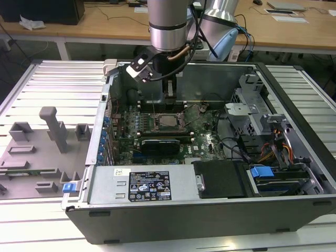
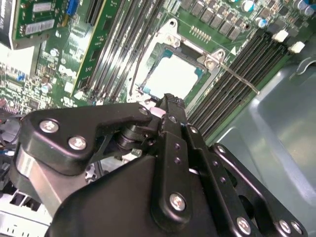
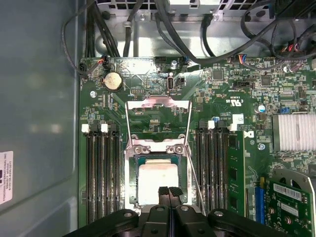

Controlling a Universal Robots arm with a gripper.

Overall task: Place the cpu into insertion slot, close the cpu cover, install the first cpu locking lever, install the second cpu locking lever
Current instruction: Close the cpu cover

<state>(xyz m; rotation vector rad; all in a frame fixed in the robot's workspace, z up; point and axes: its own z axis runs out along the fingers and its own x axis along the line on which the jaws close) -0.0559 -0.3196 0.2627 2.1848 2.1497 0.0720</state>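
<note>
The cpu lies flat in the insertion slot of the green motherboard, its pale top showing; it also shows in the second wrist view and the exterior view. The cpu cover, a thin metal frame, looks swung open beyond the slot's far edge. A thin wire locking lever stands off one side of the slot. My gripper hovers just over the cpu's near edge, shut with nothing between its fingers. In the exterior view the gripper points down behind the slot.
The motherboard lies inside an open computer case. Memory slots flank the cpu slot on both sides. A power supply sits along the case's front, a drive cage and cables at the exterior view's right. A grey fixture plate lies outside.
</note>
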